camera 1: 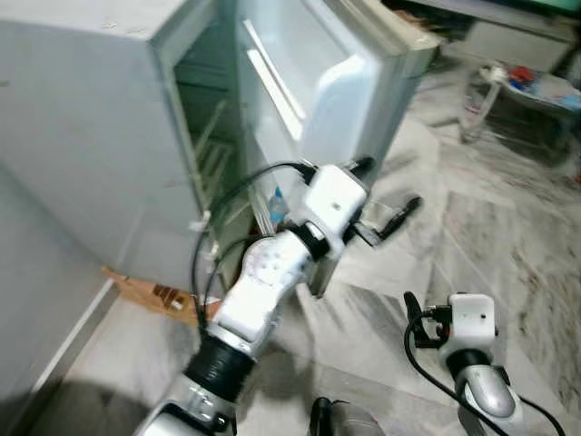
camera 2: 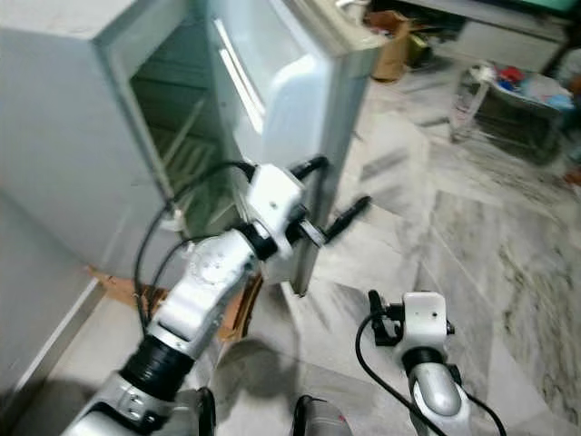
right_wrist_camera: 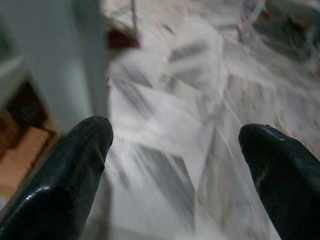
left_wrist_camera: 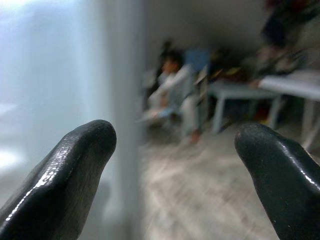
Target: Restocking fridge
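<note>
A small pale grey fridge (camera 1: pixel 82 118) stands at the left with its door (camera 1: pixel 318 82) swung open toward me. Wire shelves (camera 1: pixel 213 150) show inside. My left gripper (camera 1: pixel 388 189) is raised at the door's free edge, open and holding nothing. In the left wrist view the door's edge (left_wrist_camera: pixel 122 100) runs close beside one fingertip (left_wrist_camera: pixel 85 150). Low at the right, my right gripper (right_wrist_camera: pixel 175 145) hangs open over the marble floor, its wrist (camera 1: pixel 472 320) near the picture's bottom. A small blue item (camera 1: pixel 277 204) sits low behind the door.
Flattened cardboard (camera 1: pixel 154 295) lies on the floor by the fridge's base. A low frame with items (camera 1: pixel 536 91) on it stands at the back right. A person (left_wrist_camera: pixel 175 95) sits beside a low table (left_wrist_camera: pixel 250 92). A wall (camera 1: pixel 36 300) runs along the left.
</note>
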Available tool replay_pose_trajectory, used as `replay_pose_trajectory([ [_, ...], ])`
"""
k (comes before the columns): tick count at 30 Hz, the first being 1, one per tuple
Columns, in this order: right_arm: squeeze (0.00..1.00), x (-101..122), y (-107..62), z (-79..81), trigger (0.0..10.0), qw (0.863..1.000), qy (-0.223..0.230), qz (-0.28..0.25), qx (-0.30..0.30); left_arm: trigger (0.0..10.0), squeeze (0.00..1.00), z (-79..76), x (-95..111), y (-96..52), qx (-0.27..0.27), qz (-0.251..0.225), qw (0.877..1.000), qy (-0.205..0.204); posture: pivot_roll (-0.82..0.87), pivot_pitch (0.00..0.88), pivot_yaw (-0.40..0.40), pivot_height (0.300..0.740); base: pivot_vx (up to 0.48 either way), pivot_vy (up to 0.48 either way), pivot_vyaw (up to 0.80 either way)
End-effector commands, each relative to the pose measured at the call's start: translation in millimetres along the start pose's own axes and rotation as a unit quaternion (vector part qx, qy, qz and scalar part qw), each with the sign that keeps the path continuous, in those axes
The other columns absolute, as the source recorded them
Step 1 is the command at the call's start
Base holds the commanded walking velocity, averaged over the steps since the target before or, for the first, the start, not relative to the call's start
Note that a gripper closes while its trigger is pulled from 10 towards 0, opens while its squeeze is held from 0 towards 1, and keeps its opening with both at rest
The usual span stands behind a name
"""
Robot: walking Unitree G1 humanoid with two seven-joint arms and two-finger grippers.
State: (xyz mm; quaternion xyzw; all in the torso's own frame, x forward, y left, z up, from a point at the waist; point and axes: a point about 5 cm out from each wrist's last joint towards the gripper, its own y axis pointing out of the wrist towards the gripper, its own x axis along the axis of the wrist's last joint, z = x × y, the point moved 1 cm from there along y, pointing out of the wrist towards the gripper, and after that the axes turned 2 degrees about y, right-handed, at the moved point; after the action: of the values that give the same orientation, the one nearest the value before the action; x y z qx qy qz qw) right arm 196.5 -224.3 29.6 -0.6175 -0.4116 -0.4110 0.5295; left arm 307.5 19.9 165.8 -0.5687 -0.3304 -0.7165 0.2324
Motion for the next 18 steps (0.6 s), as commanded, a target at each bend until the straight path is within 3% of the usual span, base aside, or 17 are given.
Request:
replay_pose_trajectory([
  [1, 0.0, 0, 0.9, -2.3, 10.0, 1.0, -0.002, -0.003, 0.001, 10.0, 0.0, 15.3, -5, -7.6, 0.044, 0.016, 0.999, 0.0, 0.04, 0.122, -0.053, 0.74, 0.0, 0.0, 0.0],
  [7, 0.0, -4, 3.2, -0.9, 10.0, 1.0, -0.009, -0.007, 0.006, 10.0, 0.0, 57.2, -14, -38.8, 0.165, 0.05, 0.984, 0.052, 0.04, 0.12, -0.05, 0.74, 0.0, 0.0, 0.0],
  [10, 0.0, -1, 5.4, -1.0, 10.0, 1.0, -0.007, -0.011, 0.004, 10.0, 0.0, 64.0, -22, -54.6, 0.177, 0.068, 0.981, 0.05, 0.04, 0.119, -0.049, 0.74, 0.0, 0.0, 0.0],
  [11, 0.0, 2, 8.8, -1.5, 10.0, 1.0, -0.002, -0.015, -0.002, 10.0, 0.0, 69.2, -29, -68.2, 0.204, 0.081, 0.975, 0.035, 0.03, 0.118, -0.049, 0.74, 0.0, -0.48, 0.0],
  [12, 0.0, 2, 8.8, -1.5, 10.0, 1.0, -0.002, -0.015, -0.002, 10.0, 0.0, 69.2, -29, -68.2, 0.204, 0.081, 0.975, 0.035, 0.03, 0.118, -0.049, 0.74, 0.0, -0.48, 0.0],
  [14, 0.0, 7, 15.8, -0.3, 10.0, 1.0, 0.009, -0.024, -0.009, 10.0, 0.0, 72.9, -39, -86.7, 0.235, 0.109, 0.965, 0.034, 0.04, 0.116, -0.049, 0.74, 0.0, -0.48, 0.0],
  [18, 0.0, 15, 21.7, 4.1, 10.0, 0.999, 0.014, -0.034, -0.006, 10.0, 0.0, 72.6, -46, -97.9, 0.238, 0.127, 0.962, 0.031, 0.05, 0.116, -0.051, 0.74, 0.0, -0.48, -0.27],
])
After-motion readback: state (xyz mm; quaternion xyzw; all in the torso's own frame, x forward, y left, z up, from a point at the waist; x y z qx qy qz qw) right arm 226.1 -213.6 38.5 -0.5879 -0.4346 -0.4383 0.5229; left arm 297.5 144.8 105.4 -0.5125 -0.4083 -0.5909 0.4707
